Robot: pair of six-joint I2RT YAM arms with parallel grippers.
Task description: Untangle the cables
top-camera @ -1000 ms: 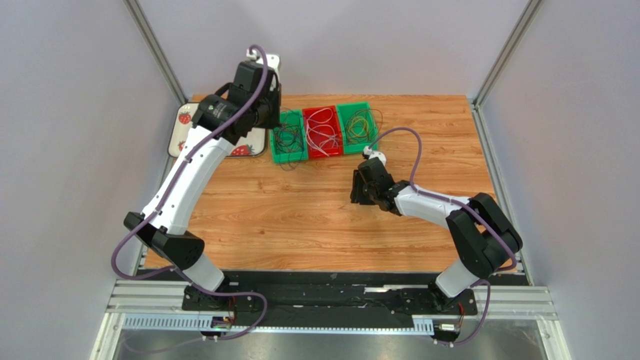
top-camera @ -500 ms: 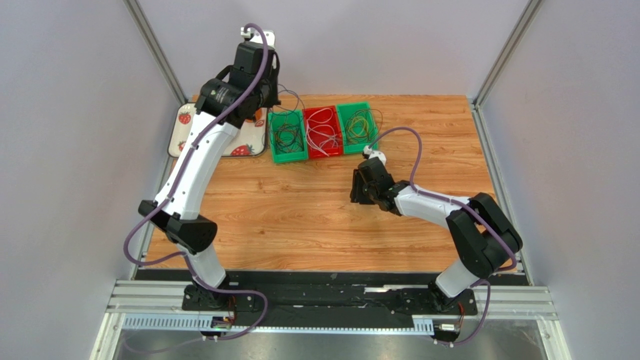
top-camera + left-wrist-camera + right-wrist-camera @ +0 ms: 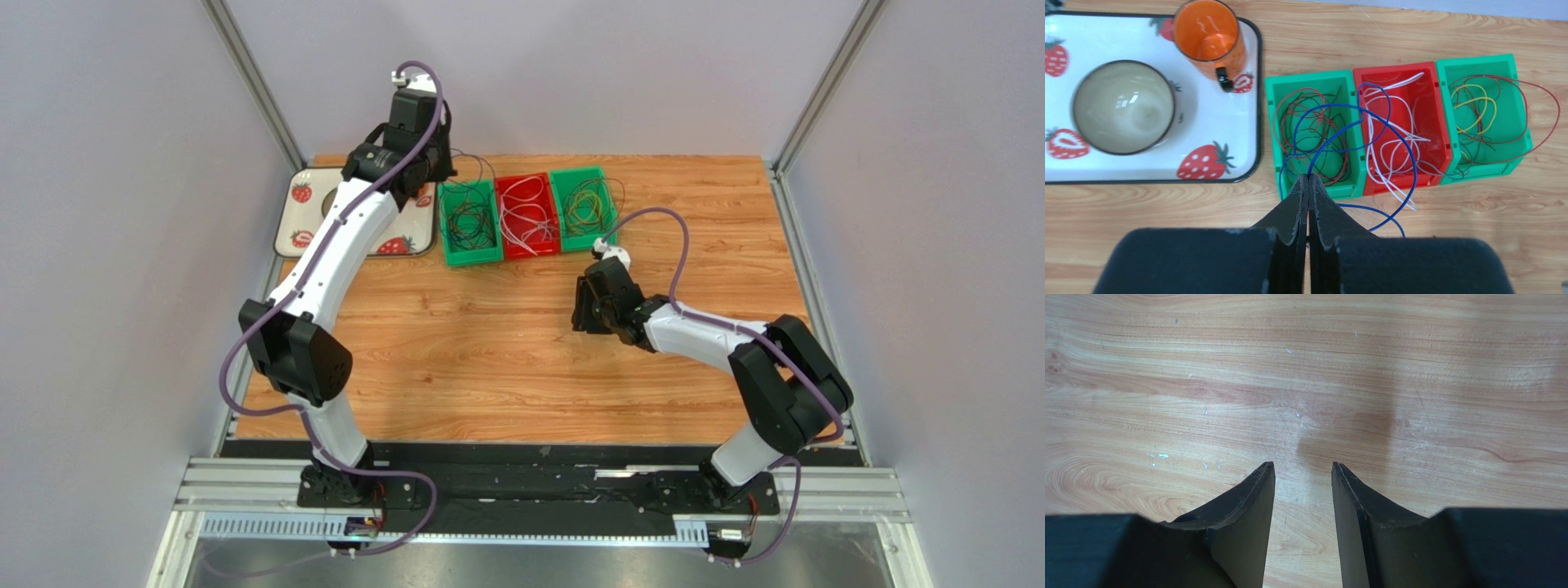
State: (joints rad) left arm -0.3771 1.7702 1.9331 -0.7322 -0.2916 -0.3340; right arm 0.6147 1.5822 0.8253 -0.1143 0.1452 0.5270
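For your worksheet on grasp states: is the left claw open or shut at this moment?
Shut. In the left wrist view, the left claw has its fingers pressed together with no gap, pinching a blue cable at their tips.

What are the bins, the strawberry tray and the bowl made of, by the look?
The bins look like moulded plastic: even green and red colour, thick, fairly matte walls. The tray is glossy white with printed strawberries and a dark rim; it could be melamine or enamelled metal, and the look leaves that open. The bowl is probably glazed ceramic, possibly glass: it shows sharp light reflections.
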